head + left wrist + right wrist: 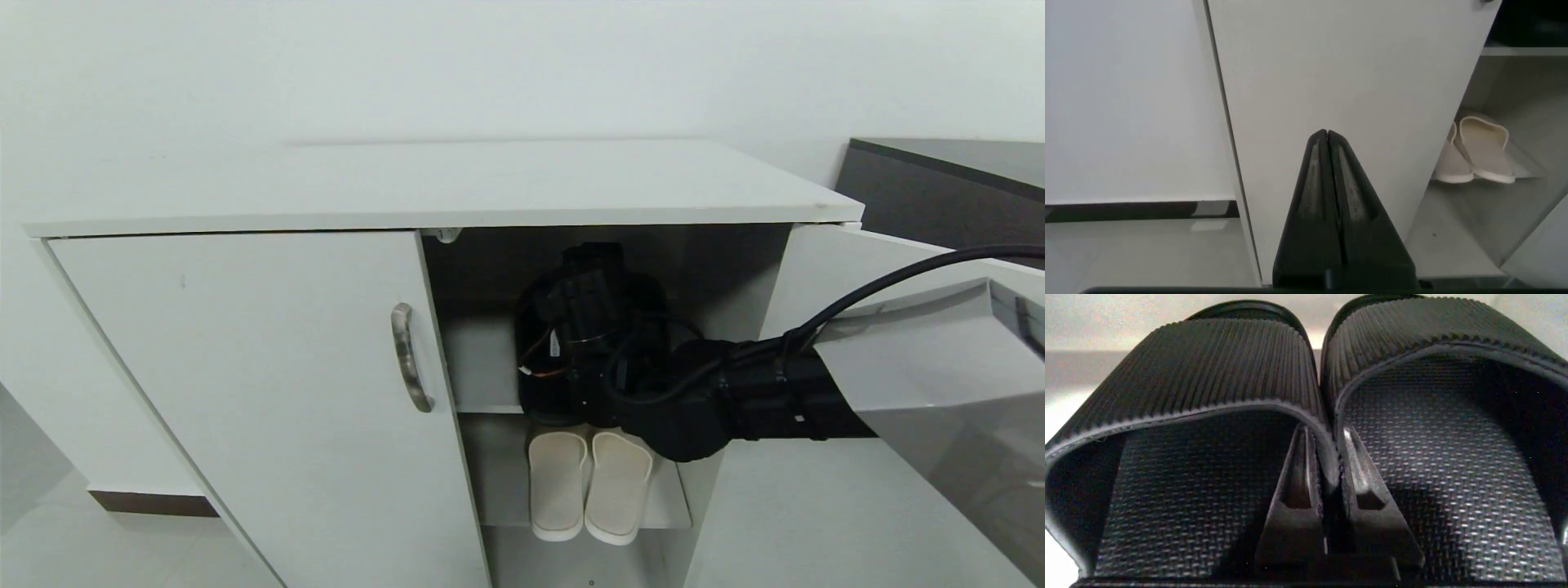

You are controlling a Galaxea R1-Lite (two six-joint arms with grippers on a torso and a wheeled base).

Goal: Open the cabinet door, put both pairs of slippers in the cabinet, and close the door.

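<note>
Right tool pinching black slippers at upper shelf, white slippers below, left door shut, left tool pressed together.

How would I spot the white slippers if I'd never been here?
Find the white cabinet, its right door open. On the lower shelf inside lies the pair of cream slippers. They are pale and untouched, unlike the black slippers that the right gripper holds above them.

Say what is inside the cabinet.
The white slippers lie side by side on a lower shelf; above them the right gripper grips the black slippers. The closed left door hides the rest.
</note>
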